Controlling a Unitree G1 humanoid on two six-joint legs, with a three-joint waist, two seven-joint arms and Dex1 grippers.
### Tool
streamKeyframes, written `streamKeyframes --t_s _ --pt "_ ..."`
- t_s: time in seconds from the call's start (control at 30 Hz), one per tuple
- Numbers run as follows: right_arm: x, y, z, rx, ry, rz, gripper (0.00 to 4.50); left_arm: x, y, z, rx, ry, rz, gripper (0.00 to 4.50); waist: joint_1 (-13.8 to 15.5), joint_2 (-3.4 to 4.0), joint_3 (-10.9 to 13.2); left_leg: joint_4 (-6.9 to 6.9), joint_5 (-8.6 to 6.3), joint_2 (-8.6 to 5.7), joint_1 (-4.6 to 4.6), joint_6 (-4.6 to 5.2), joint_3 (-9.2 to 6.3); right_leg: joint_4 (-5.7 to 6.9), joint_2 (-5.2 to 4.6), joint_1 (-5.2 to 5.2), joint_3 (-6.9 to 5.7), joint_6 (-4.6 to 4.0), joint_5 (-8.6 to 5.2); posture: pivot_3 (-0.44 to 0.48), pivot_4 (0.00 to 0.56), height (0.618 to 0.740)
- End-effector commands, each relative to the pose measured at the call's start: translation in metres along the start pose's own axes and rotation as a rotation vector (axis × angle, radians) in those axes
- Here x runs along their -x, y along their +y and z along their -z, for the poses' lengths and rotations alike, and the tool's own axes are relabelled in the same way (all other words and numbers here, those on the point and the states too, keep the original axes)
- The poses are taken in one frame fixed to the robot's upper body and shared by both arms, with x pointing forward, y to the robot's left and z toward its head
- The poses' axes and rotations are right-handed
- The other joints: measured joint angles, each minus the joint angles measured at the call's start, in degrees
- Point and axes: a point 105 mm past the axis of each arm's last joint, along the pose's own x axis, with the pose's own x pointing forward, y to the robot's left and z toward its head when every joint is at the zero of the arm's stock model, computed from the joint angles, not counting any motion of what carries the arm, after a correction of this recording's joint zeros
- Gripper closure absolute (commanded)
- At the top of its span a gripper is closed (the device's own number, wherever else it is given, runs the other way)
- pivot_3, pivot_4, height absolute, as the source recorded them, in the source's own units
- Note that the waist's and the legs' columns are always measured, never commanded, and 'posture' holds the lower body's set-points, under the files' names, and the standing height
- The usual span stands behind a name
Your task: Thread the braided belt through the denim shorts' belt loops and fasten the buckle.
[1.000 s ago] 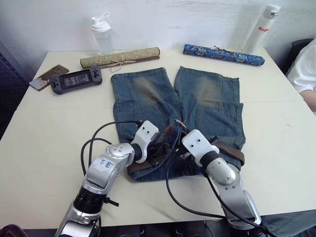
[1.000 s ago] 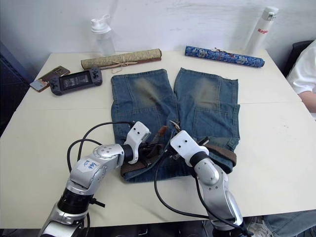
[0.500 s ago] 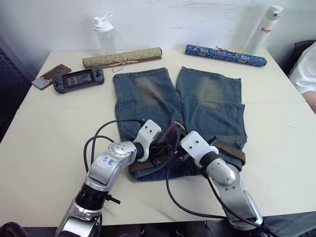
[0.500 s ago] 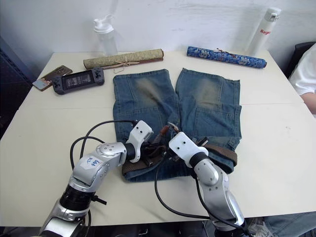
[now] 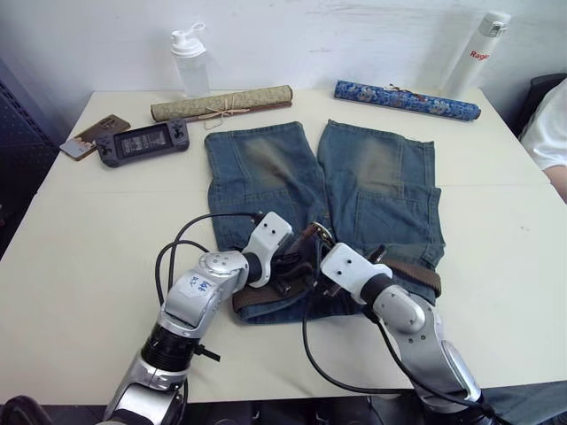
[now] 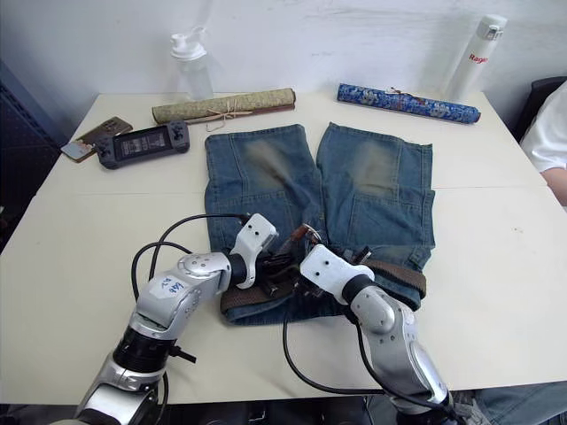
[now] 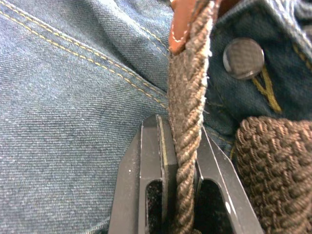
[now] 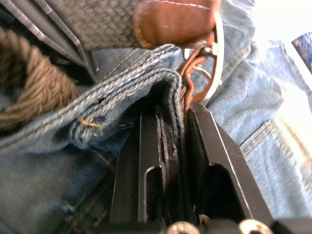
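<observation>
Woven olive-brown braided belt (image 7: pixel 187 122) sits clamped edge-on between the left gripper (image 7: pixel 181 146) jaws, just short of its tan tip. Right gripper (image 8: pixel 171 122) pinches the denim shorts (image 5: pixel 372 177) waistband, buckle (image 8: pixel 209 53) just past its fingertips. Belt looks limp and grippy; hold near the stiffer leather tip.

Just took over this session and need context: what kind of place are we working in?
Probably an office or lab, not a home: a plain white table against a bare wall, with a handheld console, bottles and a seated person at its edge.
</observation>
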Motion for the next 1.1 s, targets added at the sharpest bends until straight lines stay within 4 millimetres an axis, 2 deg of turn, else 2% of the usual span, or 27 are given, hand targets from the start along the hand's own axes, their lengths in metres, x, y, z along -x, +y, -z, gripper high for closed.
streamKeyframes --t_s 0.03,0.13,0.2,0.33,0.57,0.67,0.77,0.87,1.1 --pt "-0.001 0.025 -0.011 0.072 -0.048 -0.147 4.48 -0.008 -0.004 0.000 -0.034 0.004 0.004 4.50 0.3 0.00 0.0 0.00 0.00 0.00 0.00 0.00 0.00 0.00 0.00 0.00 0.00 0.00 0.00 0.000 0.150 0.717" --pt "-0.003 0.023 -0.010 0.058 -0.046 -0.142 4.48 -0.010 -0.006 -0.002 -0.044 -0.002 0.019 4.50 0.8 0.00 0.0 0.02 0.00 0.00 0.00 0.00 0.00 0.00 0.00 0.00 0.00 0.00 0.00 0.000 0.150 0.717" --pt "-0.005 0.014 -0.010 -0.008 -0.041 -0.097 4.48 -0.008 -0.008 0.001 -0.050 0.005 0.033 4.50 0.9 -0.01 0.0 0.03 0.00 0.00 0.00 0.00 0.00 0.00 -0.01 0.00 0.00 0.00 0.00 0.000 0.150 0.717" --pt "-0.006 0.006 -0.010 0.007 -0.037 -0.068 4.48 -0.002 -0.006 0.007 -0.054 0.032 0.038 4.50 0.7 -0.02 0.0 0.01 0.00 0.02 0.00 0.00 0.00 0.00 0.00 -0.01 0.00 0.00 0.00 0.000 0.150 0.717" --pt "-0.006 -0.002 -0.012 0.213 -0.055 -0.032 4.48 0.003 0.003 0.014 -0.037 0.067 0.006 4.50 0.5 -0.02 0.0 -0.04 0.00 0.06 -0.01 -0.01 0.01 -0.04 0.02 -0.03 -0.01 -0.01 -0.01 0.000 0.150 0.717" --pt "-0.008 -0.016 -0.020 0.257 -0.087 0.066 4.48 0.005 0.004 0.019 -0.039 0.078 0.003 4.50 0.3 -0.01 0.0 -0.04 0.00 0.05 -0.01 -0.01 0.01 -0.03 0.03 -0.03 -0.03 -0.01 -0.01 0.000 0.150 0.717" --pt "-0.008 -0.027 -0.026 0.243 -0.112 0.145 4.48 0.010 0.008 0.027 -0.038 0.098 -0.016 4.50 0.0 -0.02 0.0 -0.05 0.00 0.08 -0.01 -0.03 0.01 -0.04 0.02 -0.04 -0.02 -0.01 -0.01 0.000 0.150 0.717" --pt "-0.006 -0.030 -0.030 0.235 -0.136 0.179 4.48 0.016 0.012 0.030 -0.030 0.091 -0.034 4.50 -0.6 -0.02 0.0 -0.08 0.01 0.08 -0.01 -0.04 0.01 -0.04 0.04 -0.04 -0.02 -0.02 -0.01 0.000 0.150 0.717" --pt "-0.003 -0.021 -0.035 0.057 -0.177 0.198 4.48 0.030 0.019 0.024 -0.084 -0.009 -0.103 4.50 -0.8 -0.02 0.0 -0.12 -0.02 0.25 0.00 -0.15 0.03 -0.03 0.06 -0.06 0.04 -0.06 -0.04 0.000 0.150 0.717"
